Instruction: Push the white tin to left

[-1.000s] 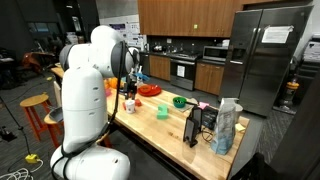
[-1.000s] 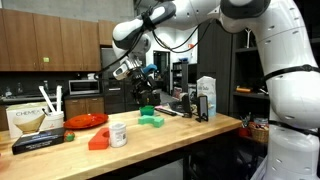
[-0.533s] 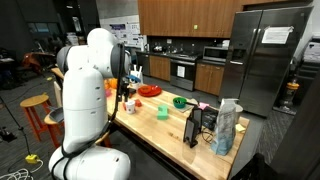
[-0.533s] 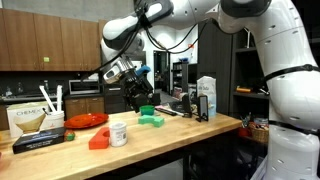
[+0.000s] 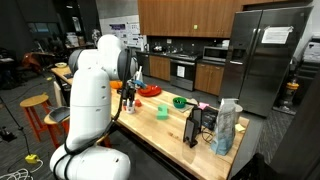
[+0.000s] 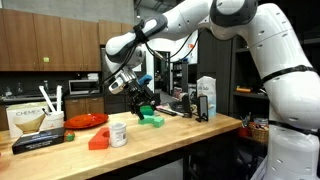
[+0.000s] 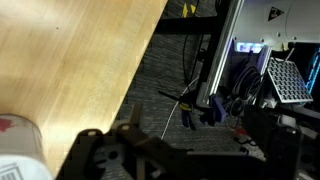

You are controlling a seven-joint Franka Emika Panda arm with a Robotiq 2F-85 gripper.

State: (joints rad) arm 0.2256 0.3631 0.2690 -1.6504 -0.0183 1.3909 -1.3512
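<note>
The white tin is a short white can standing near the front edge of the wooden table. In the wrist view it shows at the lower left corner, with a red mark on its label. My gripper hangs above the table, up and to the right of the tin and apart from it. In the wrist view its dark fingers stand spread with nothing between them. In an exterior view the tin shows below the gripper.
A red block, a red dish and a black box lie beside the tin. A green object sits beyond the gripper. A green bowl, a cream-yellow object and a carton stand farther along.
The arm has swung down and towards the tin; the gripper is now lower and closer over the table. The tin has not moved.
</note>
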